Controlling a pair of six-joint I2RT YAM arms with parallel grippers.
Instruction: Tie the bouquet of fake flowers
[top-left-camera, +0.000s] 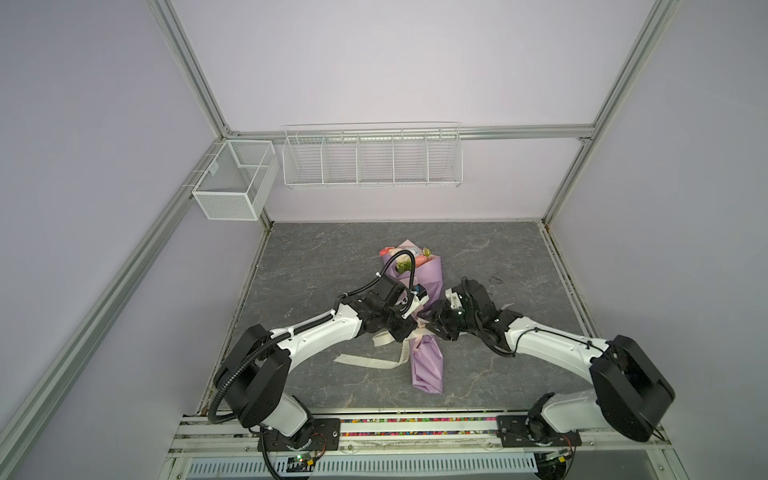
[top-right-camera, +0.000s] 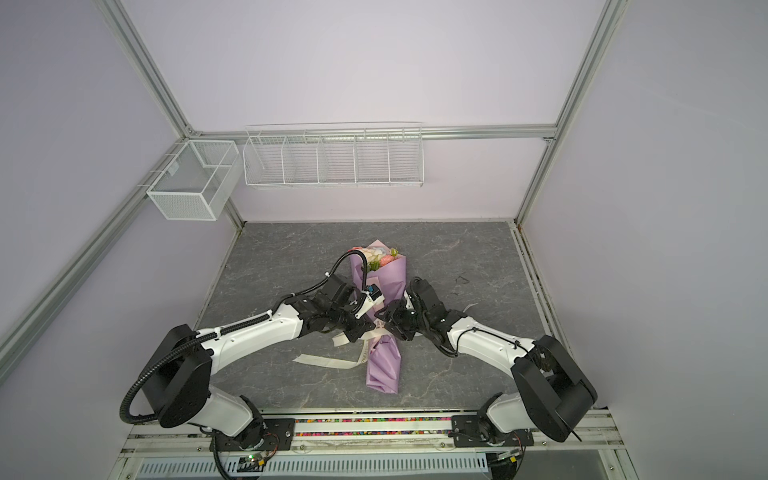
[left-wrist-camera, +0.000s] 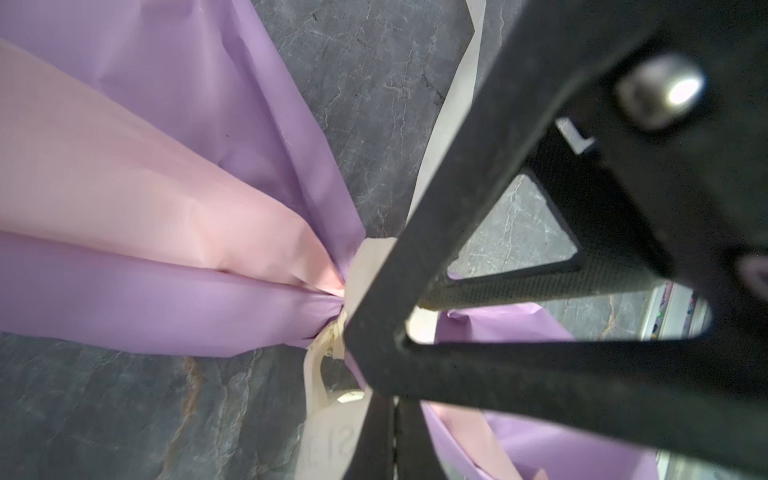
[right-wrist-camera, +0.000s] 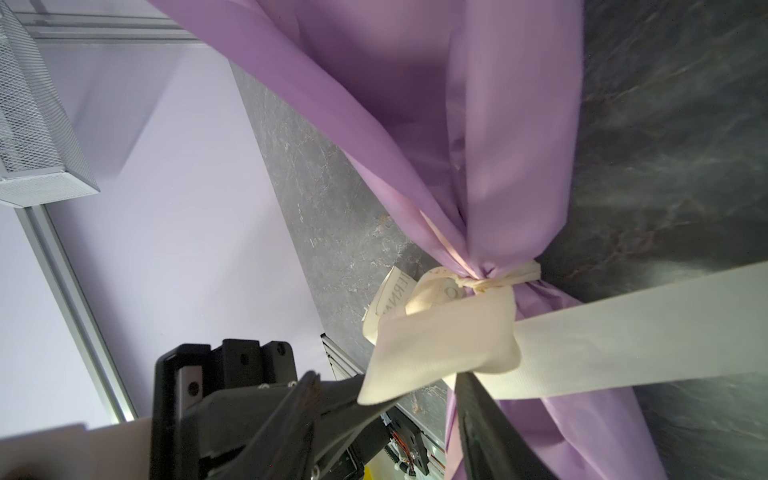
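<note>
Left gripper (top-left-camera: 409, 331) is pinching the ribbon (top-left-camera: 365, 362); right gripper (top-left-camera: 430, 323) looks spread beside the knot (right-wrist-camera: 478, 282). Bouquet (top-left-camera: 420, 259) lies mid table (top-left-camera: 498, 249), blooms toward 12 o'clock. Guessing knot-tightening: next the right one grabs a tail and pulls toward 3 o'clock.

Wrapping paper (top-left-camera: 426, 370): lilac outside, pale pink inner side, plain.
Bouquet of fake flowers (top-left-camera: 423, 260), at wide end of wrapping paper: pink, peach, cream, hint of pale blue; leaves green.
Ribbon (top-left-camera: 374, 364) around wrapping paper: cream, dark printed letters.
Table (top-left-camera: 324, 257) under wrapping paper: dark grey, marble-like pale veins.
Walls (top-left-camera: 374, 62) behind wrapping paper: very pale lilac.
Wire basket (top-left-camera: 372, 160), mesh basket (top-left-camera: 232, 183): white.
Robot arms (top-left-camera: 320, 332) both sides of wrapping paper: white shells, black joints.
</note>
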